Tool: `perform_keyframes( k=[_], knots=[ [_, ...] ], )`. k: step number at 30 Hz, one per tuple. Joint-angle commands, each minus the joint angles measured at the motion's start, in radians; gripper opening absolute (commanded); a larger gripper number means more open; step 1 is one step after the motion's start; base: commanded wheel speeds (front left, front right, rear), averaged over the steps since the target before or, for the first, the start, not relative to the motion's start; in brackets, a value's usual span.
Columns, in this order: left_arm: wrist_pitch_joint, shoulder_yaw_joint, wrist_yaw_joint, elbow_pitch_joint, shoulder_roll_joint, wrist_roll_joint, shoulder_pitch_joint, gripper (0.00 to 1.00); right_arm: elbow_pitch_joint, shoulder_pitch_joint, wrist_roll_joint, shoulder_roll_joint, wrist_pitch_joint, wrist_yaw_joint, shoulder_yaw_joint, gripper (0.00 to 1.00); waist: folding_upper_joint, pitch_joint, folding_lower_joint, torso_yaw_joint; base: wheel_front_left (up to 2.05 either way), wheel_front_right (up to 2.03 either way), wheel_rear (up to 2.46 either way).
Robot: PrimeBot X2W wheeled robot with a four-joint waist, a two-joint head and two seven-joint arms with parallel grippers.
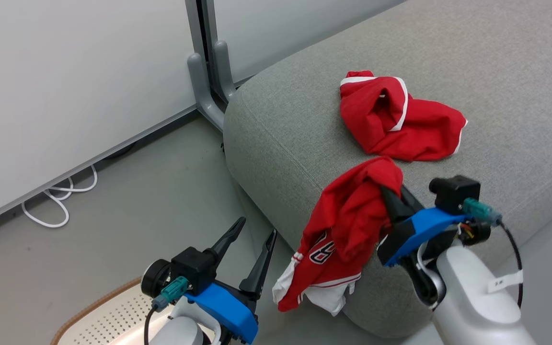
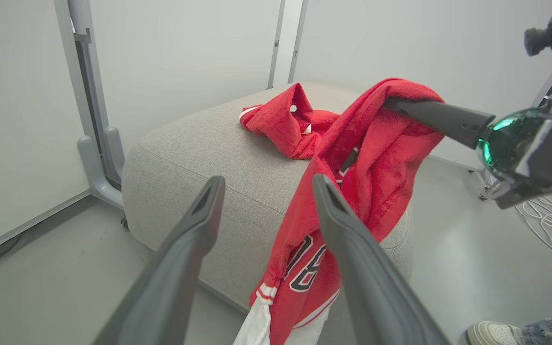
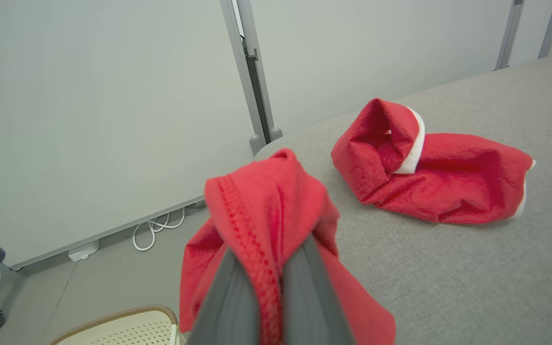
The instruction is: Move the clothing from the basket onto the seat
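Pinched tight in right gripper, jersey hangs at front edge of seat. On seat top lies second garment. Near basket, left gripper empty, jaws wide.

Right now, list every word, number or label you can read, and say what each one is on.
"8": a dark numeral with a white outline on the jersey. A slanted stroke before it may be a "1", but folds hide part of it.
Print on the white tag on the pale forearm: too small to read.
Nothing else is legible.
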Motion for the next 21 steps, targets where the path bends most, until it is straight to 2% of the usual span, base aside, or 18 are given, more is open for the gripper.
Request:
perform_keyframes(
  k=[1, 8, 15, 21],
  knots=[
    [-0.005, 0.007, -0.001, -0.003, 0.008, 0.003, -0.018, 1.0, -0.011, -0.034, 0.0, 0.0, 0.006, 0.0, -0.011, 0.0, -0.0001, 0.011, 0.0, 0.001, 0.0, 0.0, 0.0],
    [-0.005, 0.012, -0.001, -0.018, 0.035, 0.023, -0.044, 1.0, -0.072, -0.191, -0.023, -0.009, 0.111, 0.0, -0.119, 0.0, -0.0001, 0.098, 0.0, 0.016, 0.0, 0.0, 0.0],
    [-0.005, -0.013, -0.001, -0.048, 0.074, 0.038, -0.106, 1.0, -0.212, -0.366, -0.022, -0.107, 0.224, 0.0, -0.255, 0.0, -0.0001, 0.226, 0.0, 0.059, 0.0, 0.0, 0.0],
    [-0.005, -0.047, -0.001, -0.083, 0.111, 0.054, -0.19, 1.0, -0.313, -0.513, -0.015, -0.184, 0.273, 0.0, -0.445, 0.0, -0.0001, 0.352, 0.0, 0.104, 0.0, 0.0, 0.0]
  ],
)
